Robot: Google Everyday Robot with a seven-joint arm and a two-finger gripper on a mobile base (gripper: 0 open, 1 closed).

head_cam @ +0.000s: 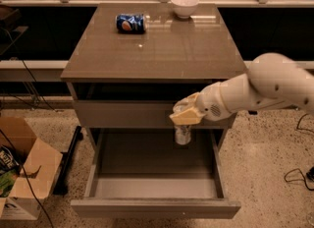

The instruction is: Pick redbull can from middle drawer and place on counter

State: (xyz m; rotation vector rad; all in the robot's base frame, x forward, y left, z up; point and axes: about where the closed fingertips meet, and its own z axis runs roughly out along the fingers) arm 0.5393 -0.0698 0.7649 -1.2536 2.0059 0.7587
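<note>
1. Camera view: the hand point(184, 119) was seen in front of the cabinet, above the open drawer point(147, 163), carried in from the right on the white arm point(265, 87).
2. The hand was closed on the top of the can point(182, 134). The can hung upright beneath it, clear of the drawer floor and below the level of the counter point(157, 55).
3. The step in hand was judged to be the carry from drawer to counter; the placing was not yet done.
4. The can would need to be raised straight up until its base cleared the counter's front edge, and only then moved inward. Otherwise the base could be knocked against that edge.
5. As the can was gripped by its top alone, some swing was to be expected, so a slow, even motion was advised.
6. The bare near part of the counter was judged the best spot, well apart from the Pepsi can point(131, 23) lying on its side and the bowl point(185, 5) at the far edge. The grip should be released only once the base was resting flat.
</note>
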